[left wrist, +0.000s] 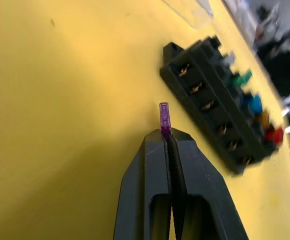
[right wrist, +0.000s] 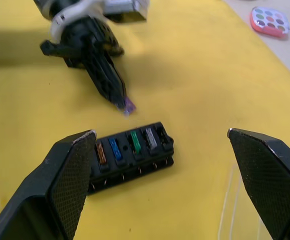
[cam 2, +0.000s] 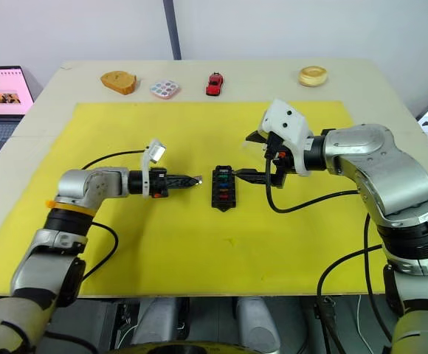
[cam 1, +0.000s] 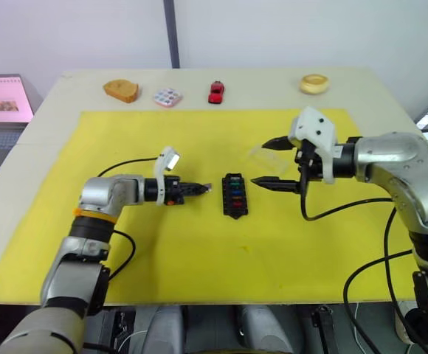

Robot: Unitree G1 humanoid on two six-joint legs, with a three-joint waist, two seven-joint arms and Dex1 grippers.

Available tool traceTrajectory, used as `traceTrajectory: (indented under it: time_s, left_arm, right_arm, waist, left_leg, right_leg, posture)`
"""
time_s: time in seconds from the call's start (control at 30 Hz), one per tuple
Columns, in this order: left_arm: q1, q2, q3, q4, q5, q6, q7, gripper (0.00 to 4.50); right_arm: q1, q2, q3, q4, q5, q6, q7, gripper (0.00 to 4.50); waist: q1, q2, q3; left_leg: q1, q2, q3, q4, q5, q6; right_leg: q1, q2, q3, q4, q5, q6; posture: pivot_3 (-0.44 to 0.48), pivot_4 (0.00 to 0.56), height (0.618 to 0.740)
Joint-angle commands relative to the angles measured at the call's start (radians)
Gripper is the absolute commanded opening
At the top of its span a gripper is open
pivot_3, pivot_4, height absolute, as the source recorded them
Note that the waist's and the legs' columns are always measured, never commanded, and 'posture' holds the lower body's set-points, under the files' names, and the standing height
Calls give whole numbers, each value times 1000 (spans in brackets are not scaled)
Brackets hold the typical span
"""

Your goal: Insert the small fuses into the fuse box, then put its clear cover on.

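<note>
The black fuse box (cam 1: pixel 235 195) lies mid-mat with several small fuses seated in one row: grey (right wrist: pixel 150 138), green (right wrist: pixel 135 141), blue (right wrist: pixel 115 148), orange-brown (right wrist: pixel 101 152) and red (left wrist: pixel 275 135). The row nearer my left arm shows empty slots (left wrist: pixel 197 89). My left gripper (cam 1: pixel 199 189) hovers just left of the box, shut on a purple fuse (left wrist: pixel 164 116) that sticks out past its tips. My right gripper (cam 2: pixel 243 156) stands wide open just right of the box, holding nothing. The clear cover (cam 1: pixel 263 155) lies faintly visible on the mat under the right gripper.
A yellow mat (cam 1: pixel 162 280) covers the table. Along the far edge stand a tan wooden piece (cam 1: pixel 121 90), a multicoloured tile (cam 1: pixel 167 96), a red toy car (cam 1: pixel 216 91) and a round yellow object (cam 1: pixel 314 83). A screen (cam 1: pixel 0 97) sits off the table's left.
</note>
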Motion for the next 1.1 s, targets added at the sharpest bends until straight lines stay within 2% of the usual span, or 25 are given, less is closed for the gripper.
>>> traceTrajectory:
  time_s: [0.03,0.13,0.27,0.37,0.4,0.43,0.47,1.1]
  left_arm:
    - [15,58,7,-127,6,-228,-167,59]
    - [11,90,3,-173,20,-370,-258,59]
    - [-7,111,-21,-207,43,-463,-323,59]
    - [-24,107,-35,-234,57,-512,-347,0]
    - [-33,97,-33,-240,54,-520,-345,0]
    - [-41,89,-32,-244,53,-527,-340,0]
    - [-47,84,-34,-249,55,-537,-339,0]
    - [-71,51,-50,-261,64,-568,-335,0]
  right_arm:
    - [-60,-16,-17,-6,48,71,22,4500]
    - [-127,-17,-8,1,111,178,50,4500]
    - [-185,-16,13,4,165,239,88,4500]
    - [-228,-1,28,12,196,278,99,3624]
    - [-240,4,39,12,203,286,104,2985]
    - [-250,9,51,13,206,291,104,2709]
    - [-262,17,66,19,205,301,100,2120]
    - [-308,119,140,62,189,286,62,2120]
  waist:
    - [-1,0,0]
    - [-1,0,0]
    - [2,0,0]
    - [1,0,0]
    - [1,0,0]
    - [0,0,0]
    - [0,0,0]
    - [-2,0,0]
  left_leg:
    - [0,0,0,0,0,0]
    - [-1,0,0,0,0,0]
    - [-1,0,0,0,0,0]
    - [-2,0,1,0,0,0]
    - [-2,0,1,0,0,0]
    - [-2,0,1,0,0,0]
    - [-2,0,1,0,0,0]
    - [-2,0,0,0,0,1]
  right_leg:
    - [0,0,0,0,0,0]
    - [-1,0,0,0,0,0]
    - [-1,0,0,-1,0,0]
    - [-1,0,0,-2,0,0]
    - [-1,0,0,-2,0,0]
    - [-1,0,0,-2,0,0]
    - [-1,0,0,-1,0,0]
    - [-2,0,0,-1,0,0]
  posture:
    - [0,150,740]
    - [0,150,740]
    - [0,150,740]
    - [0,150,740]
    - [0,150,740]
    - [0,150,740]
    - [0,150,740]
    - [0,150,740]
